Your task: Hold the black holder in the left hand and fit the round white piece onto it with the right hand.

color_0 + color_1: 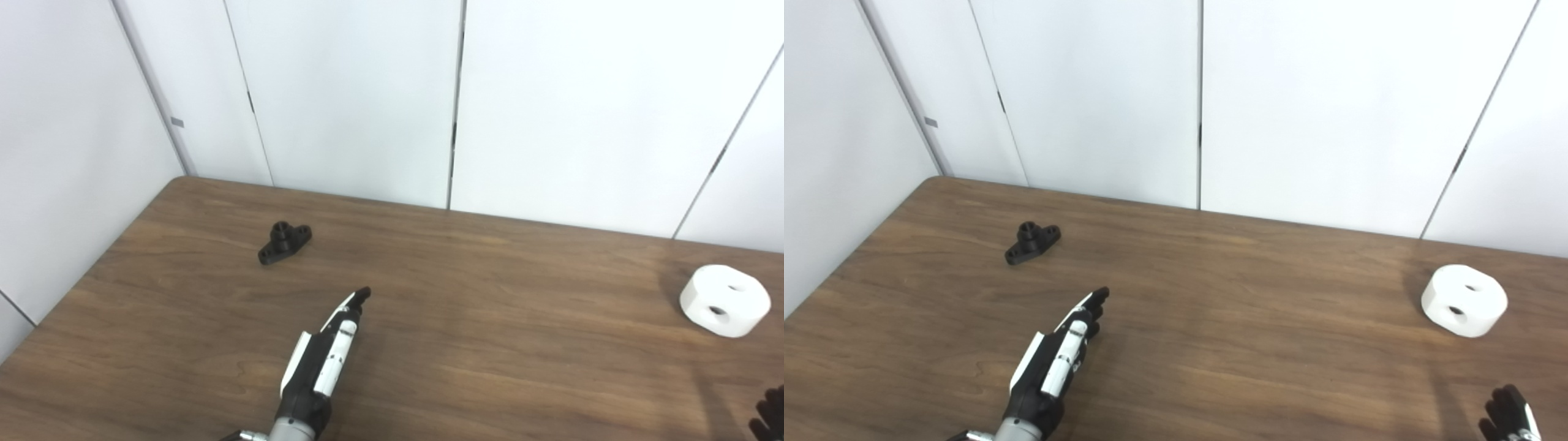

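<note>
Standing behind everything, filling the upper half of the frame: plain white wall panels (355, 92), smooth and matte, split by thin dark seams. Spreading across the lower half: a brown bench (490, 343) of wood-grain laminate, flat and faintly glossy, with a rounded far-left corner.

Lying at the right edge of the frame, near the bench's right side: the round white piece (725, 300), a thick, puck-like cylinder with one dark hole in its top face and another in its side, resting flat, probably left there within easy reach of the right arm.

Reaching up from the bottom centre-left: the left hand (1053, 361), black and white hard shell with dark fingertips, fingers stretched out straight and close together, holding nothing, pointing up and slightly to the right. Hovering over or just above the bench, well short of its target; perhaps heading for the holder and not yet grasping.

Peeking in at the lower right corner: the right hand (1510, 416), only dark fingertips showing, too little visible to tell whether spread or curled; seemingly waiting, below the white piece and apart from it.

Sitting in the upper left part of the bench: the black holder (284, 242), small, matte, an oblong flange with a short round boss rising from its middle, lying flat and apart from both hands, with nothing fitted yet.
</note>
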{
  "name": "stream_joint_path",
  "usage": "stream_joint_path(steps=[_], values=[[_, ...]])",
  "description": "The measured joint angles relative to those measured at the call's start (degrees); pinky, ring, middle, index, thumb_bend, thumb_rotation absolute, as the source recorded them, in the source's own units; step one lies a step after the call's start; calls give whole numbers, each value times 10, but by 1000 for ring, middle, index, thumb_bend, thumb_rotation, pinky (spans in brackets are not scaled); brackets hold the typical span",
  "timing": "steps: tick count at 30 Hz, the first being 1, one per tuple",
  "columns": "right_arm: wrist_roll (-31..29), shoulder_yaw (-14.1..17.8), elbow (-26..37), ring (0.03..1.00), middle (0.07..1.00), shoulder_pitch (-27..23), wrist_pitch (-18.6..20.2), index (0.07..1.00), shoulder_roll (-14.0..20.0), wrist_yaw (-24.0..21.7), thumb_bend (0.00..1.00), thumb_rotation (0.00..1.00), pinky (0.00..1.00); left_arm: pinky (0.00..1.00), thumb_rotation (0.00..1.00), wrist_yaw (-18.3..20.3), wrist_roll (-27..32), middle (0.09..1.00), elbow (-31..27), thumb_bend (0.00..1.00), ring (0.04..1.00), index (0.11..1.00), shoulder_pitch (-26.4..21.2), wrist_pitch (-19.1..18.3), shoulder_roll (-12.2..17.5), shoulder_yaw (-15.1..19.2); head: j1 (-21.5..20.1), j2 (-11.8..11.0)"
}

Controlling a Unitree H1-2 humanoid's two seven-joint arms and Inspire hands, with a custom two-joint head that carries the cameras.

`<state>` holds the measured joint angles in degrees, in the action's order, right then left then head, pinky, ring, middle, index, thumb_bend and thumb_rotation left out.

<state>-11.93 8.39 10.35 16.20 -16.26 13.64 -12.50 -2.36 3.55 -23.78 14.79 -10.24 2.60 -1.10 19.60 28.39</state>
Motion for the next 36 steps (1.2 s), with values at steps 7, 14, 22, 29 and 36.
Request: stream_joint_path(steps=[7,14,22,29,36], values=[[1,0,-4,1000,1000,1,0,1000,9,0,597,1000,1000,997,417,2,-28,978,-51,334,994,931,0,-18,5,2,0,3],[1,0,-5,1000,1000,3,-3,1000,10,0,600,1000,1000,902,303,9,-127,934,-133,524,945,888,2,-70,12,43,-4,2],[-2,-10,-12,1000,1000,5,-16,1000,21,-15,669,1000,1000,968,316,37,-181,943,-171,620,968,887,4,-132,21,101,-4,1],[-6,-10,-14,1000,1000,9,-16,1000,26,-21,699,1000,1000,958,325,57,-252,943,-166,659,964,871,-7,-149,36,141,-4,3],[2,-6,-17,1000,1000,14,-1,1000,28,-14,678,1000,1000,877,324,71,-344,936,-119,693,936,869,-4,-165,112,142,-5,3]])
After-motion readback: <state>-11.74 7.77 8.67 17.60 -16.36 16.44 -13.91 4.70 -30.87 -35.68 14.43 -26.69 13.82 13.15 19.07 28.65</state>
